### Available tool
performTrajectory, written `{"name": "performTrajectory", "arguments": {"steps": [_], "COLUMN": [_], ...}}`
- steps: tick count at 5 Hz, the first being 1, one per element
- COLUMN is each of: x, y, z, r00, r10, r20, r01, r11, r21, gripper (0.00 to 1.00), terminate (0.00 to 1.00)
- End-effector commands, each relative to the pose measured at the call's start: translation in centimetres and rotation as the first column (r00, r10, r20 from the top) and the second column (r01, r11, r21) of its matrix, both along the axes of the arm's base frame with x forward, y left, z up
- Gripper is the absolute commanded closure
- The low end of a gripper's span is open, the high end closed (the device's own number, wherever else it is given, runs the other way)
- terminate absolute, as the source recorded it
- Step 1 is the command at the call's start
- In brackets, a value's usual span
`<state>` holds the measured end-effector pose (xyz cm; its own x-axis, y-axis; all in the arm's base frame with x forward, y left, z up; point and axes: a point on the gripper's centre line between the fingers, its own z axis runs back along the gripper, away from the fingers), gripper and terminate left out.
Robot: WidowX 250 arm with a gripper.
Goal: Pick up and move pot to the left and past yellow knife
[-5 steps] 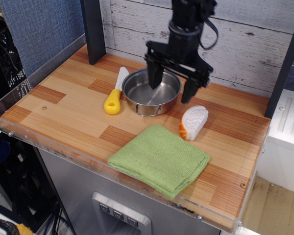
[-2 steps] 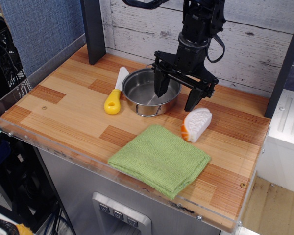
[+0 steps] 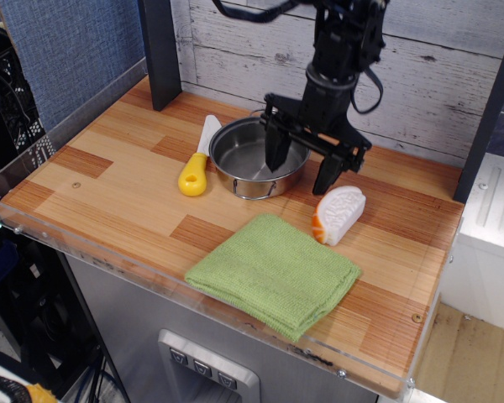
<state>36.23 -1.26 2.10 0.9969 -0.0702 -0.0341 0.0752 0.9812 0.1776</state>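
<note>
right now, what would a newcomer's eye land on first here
The black pincer hangs open over the right rim of the shiny pot at the back of the table, one finger inside the pot and the other outside. The yellow knife lies just left of the pot, and a green cloth lies near the front edge.

I see the gripper (image 3: pixel 302 161) spread wide over the right rim of the pot (image 3: pixel 258 155), 1 finger inside the bowl, the other outside it. The yellow knife (image 3: pixel 196 162) lies just left of the pot. A white-and-orange wedge toy (image 3: pixel 338 214) sits right, a green cloth (image 3: pixel 274 272) nearer, on the wooden table (image 3: pixel 109 193).
</note>
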Motion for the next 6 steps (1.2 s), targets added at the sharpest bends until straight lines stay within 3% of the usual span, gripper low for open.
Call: {"name": "performTrajectory", "arguments": {"steps": [1, 2, 4, 5, 6], "x": [0.6, 0.6, -1.5, -3.5, -5.3], "y": [-1.3, -1.4, -0.6, -2.4, -4.3], "z": [-0.1, 1.8, 10.1, 12.1, 11.1], "r00": [1.0, 0.998, 0.978, 0.976, 0.983], "r10": [-0.026, -0.027, 0.037, -0.002, -0.059], "r20": [0.011, 0.05, 0.207, 0.22, 0.172], "r01": [0.026, 0.027, -0.033, 0.013, 0.07], "r11": [1.0, 1.0, 0.999, 0.999, 0.996], "r21": [0.011, -0.008, -0.022, -0.046, -0.057], "gripper": [1.0, 1.0, 1.0, 1.0, 1.0], "terminate": [0.0, 0.0, 0.0, 0.0, 0.0]}}
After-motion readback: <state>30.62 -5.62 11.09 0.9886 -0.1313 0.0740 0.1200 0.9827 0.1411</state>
